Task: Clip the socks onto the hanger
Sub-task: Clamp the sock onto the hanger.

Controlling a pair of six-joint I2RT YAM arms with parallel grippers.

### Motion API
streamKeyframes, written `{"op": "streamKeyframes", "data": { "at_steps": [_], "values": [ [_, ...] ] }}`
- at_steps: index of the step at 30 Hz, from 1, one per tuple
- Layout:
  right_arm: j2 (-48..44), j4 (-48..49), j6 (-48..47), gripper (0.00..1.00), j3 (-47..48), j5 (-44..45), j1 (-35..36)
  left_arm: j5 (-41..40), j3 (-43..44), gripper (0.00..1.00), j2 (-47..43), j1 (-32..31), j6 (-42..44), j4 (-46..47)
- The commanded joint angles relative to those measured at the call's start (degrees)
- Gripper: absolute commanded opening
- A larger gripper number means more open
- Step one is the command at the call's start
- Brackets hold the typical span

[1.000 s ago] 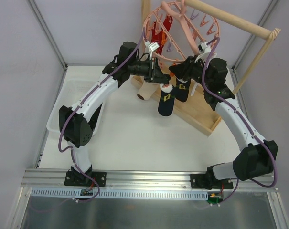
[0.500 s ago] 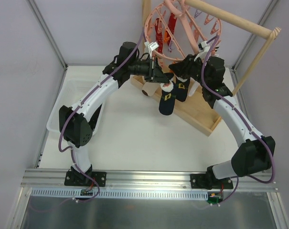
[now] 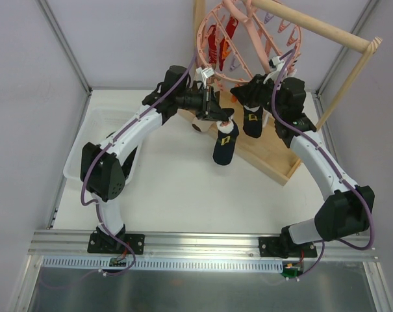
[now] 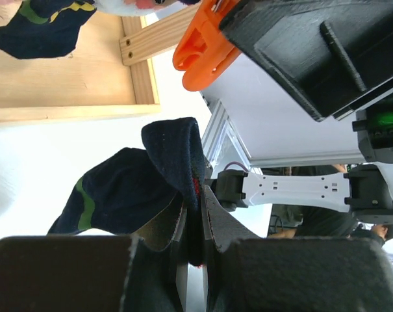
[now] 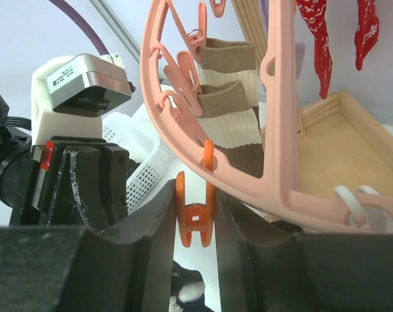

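The hanger point(image 5: 278, 110) is smooth pink plastic with a soft sheen. An orange clip point(image 5: 195, 218) on its rim is glossier plastic. Below the hanger, the navy sock point(image 4: 134, 188) is matt knitted cloth, slightly fuzzy, with a yellow-green woven mark. The striped sock point(image 5: 230, 117) clipped to the hanger is ribbed knit in brown and cream. The red socks point(image 5: 318, 45) hanging from it are thin matt cloth. The tray point(image 4: 66, 84) beneath the hanger is pale bare wood with visible grain. The left gripper point(image 4: 195, 214) and right gripper point(image 5: 195, 211) are matt black plastic, finely grainy. Left of the hanger, the basket point(image 5: 143, 170) is white plastic mesh.
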Motion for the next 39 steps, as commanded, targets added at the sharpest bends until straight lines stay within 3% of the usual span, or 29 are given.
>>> {"op": "streamKeyframes", "data": {
  "at_steps": [1, 15, 27, 39],
  "values": [
    [-1.6, 1.5, -1.7, 0.01, 3.2, 0.9, 0.2, -0.3, 1.3, 0.00, -1.4, 0.4, -2.2, 2.0],
    [-2.1, 1.7, -3.9, 0.01, 2.6, 2.8, 1.2, -8.9, 4.5, 0.00, -0.1, 0.4, -8.6, 2.2],
    [-1.8, 0.2, -3.4, 0.01, 3.7, 5.0, 1.2, -10.8, -0.7, 0.00, -2.0, 0.4, -8.6, 2.5],
    [-1.2, 0.3, -5.2, 0.01, 3.7, 4.9, 1.9, -9.4, 4.2, 0.00, 0.6, 0.4, -10.5, 2.5]
  ]
}}
